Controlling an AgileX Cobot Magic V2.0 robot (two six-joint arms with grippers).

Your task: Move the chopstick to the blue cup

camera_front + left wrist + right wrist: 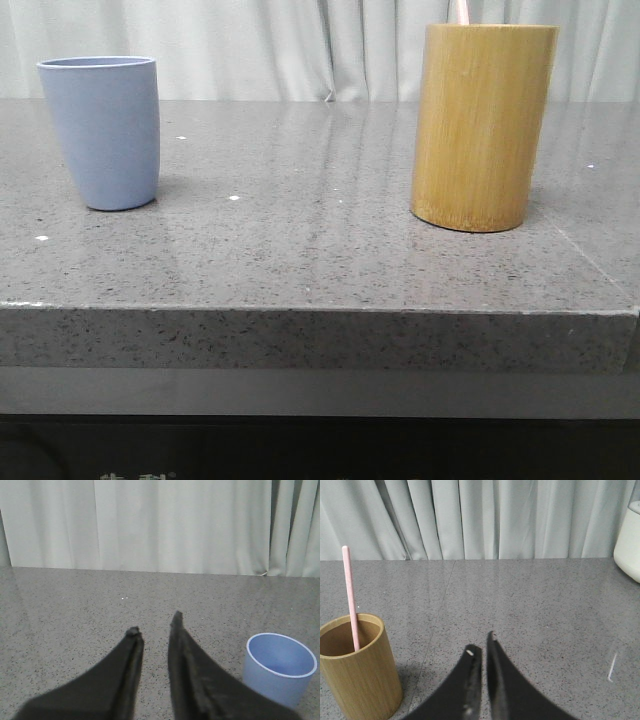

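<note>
The blue cup point(100, 135) stands upright and empty on the left of the grey stone table; it also shows in the left wrist view point(280, 672), beside my left gripper point(155, 623). That gripper is open, empty and apart from the cup. One pink chopstick point(350, 595) leans inside the bamboo cylinder point(357, 675). In the front view only the chopstick's tip point(461, 12) shows above the cylinder point(483, 125) on the right. My right gripper point(481, 643) has its jaws nearly together and empty, apart from the cylinder. Neither gripper shows in the front view.
A white rounded vessel point(629, 540) stands at the far edge of the right wrist view. Pale curtains hang behind the table. The table's front edge point(320, 310) runs across the front view below both vessels.
</note>
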